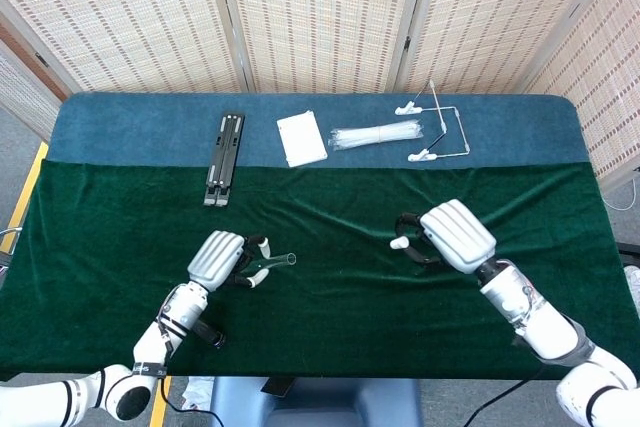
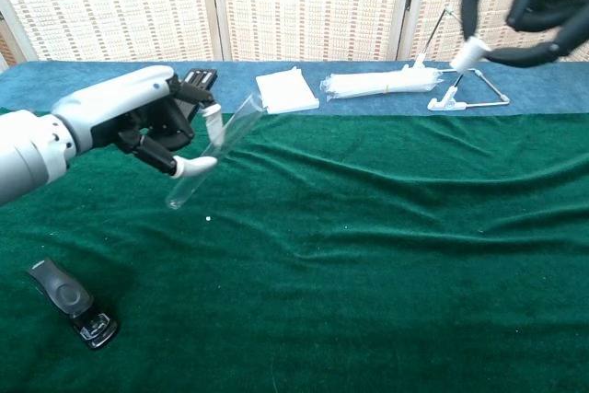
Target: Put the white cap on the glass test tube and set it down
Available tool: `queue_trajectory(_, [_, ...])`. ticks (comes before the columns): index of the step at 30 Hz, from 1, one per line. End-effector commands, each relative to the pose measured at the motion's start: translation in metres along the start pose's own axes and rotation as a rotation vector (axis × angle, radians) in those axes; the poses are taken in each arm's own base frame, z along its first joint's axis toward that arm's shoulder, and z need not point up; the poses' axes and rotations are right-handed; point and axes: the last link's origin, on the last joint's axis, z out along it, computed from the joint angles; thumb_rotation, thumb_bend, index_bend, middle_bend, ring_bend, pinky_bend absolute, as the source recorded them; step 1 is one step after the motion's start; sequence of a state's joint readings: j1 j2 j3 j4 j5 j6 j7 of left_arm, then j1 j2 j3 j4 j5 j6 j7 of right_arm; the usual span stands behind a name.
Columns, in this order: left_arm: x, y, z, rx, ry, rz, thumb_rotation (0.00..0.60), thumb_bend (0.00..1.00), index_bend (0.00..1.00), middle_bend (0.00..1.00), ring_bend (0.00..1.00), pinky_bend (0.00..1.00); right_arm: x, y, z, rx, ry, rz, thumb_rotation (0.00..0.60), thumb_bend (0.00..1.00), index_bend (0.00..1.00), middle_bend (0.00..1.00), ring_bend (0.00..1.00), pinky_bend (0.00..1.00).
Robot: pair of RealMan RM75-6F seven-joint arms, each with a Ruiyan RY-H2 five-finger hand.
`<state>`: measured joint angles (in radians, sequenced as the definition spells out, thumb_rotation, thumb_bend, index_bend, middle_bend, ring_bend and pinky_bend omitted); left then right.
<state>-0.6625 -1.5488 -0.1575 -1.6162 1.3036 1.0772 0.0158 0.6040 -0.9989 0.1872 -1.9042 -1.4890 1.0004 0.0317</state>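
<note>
Head view, from above: a table covered in green cloth (image 1: 330, 277), with a blue strip along the far edge. The left hand (image 1: 222, 259) hovers over the near left part of the cloth. Its fingers are curled around the glass test tube (image 1: 276, 261), which sticks out to the right from between the fingertips, open end away from the palm. The right hand (image 1: 452, 237) hovers right of centre, well apart from the left. Its dark fingers curl in and pinch the white cap (image 1: 399, 243) at their tips, on the side facing the tube. On the blue strip lie a black folded stand (image 1: 224, 158), a white pad (image 1: 301, 137), a bundle of clear tubes (image 1: 377, 134) and a wire rack (image 1: 437, 129).

Chest view, from the front: the left hand (image 2: 138, 121) holds the glass test tube (image 2: 213, 150) tilted, upper open end leaning right, lower end below the fingers. The thumb and a fingertip press it from opposite sides near the middle. At the top right, the right hand (image 2: 529, 2) shows only its dark curled fingers, with the white cap (image 2: 470, 51) pinched beneath them. A black stapler (image 2: 69, 302) lies on the cloth at the lower left.
</note>
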Motion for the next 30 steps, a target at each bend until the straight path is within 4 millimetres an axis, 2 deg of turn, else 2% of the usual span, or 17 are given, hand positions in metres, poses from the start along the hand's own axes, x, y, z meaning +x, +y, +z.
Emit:
queue_trajectory(1, [0.000, 0.011, 0.003, -0.029, -0.007, -0.038, 0.600, 0.56, 0.69, 0.98, 0.92, 0.92, 0.002, -0.019, 0.010, 0.060, 0.000, 0.004, 0.600, 0.75, 0.81, 1.00, 1.00, 1.00])
queue_trajectory(8, [-0.005, 0.021, 0.009, -0.046, -0.007, -0.058, 0.600, 0.56, 0.69, 0.98, 0.92, 0.92, 0.002, -0.049, 0.024, 0.139, -0.007, 0.013, 0.600, 0.75, 0.81, 1.00, 1.00, 1.00])
queue_trajectory(14, [-0.011, 0.026, 0.011, -0.048, -0.013, -0.071, 0.600, 0.56, 0.69, 0.98, 0.92, 0.92, -0.003, -0.066, 0.034, 0.185, -0.026, 0.000, 0.600, 0.75, 0.81, 1.00, 1.00, 1.00])
queue_trajectory(30, [-0.016, 0.029, 0.010, -0.052, -0.025, -0.098, 0.600, 0.57, 0.69, 0.98, 0.92, 0.92, -0.011, -0.082, 0.049, 0.199, -0.039, -0.049, 0.600, 0.75, 0.81, 1.00, 1.00, 1.00])
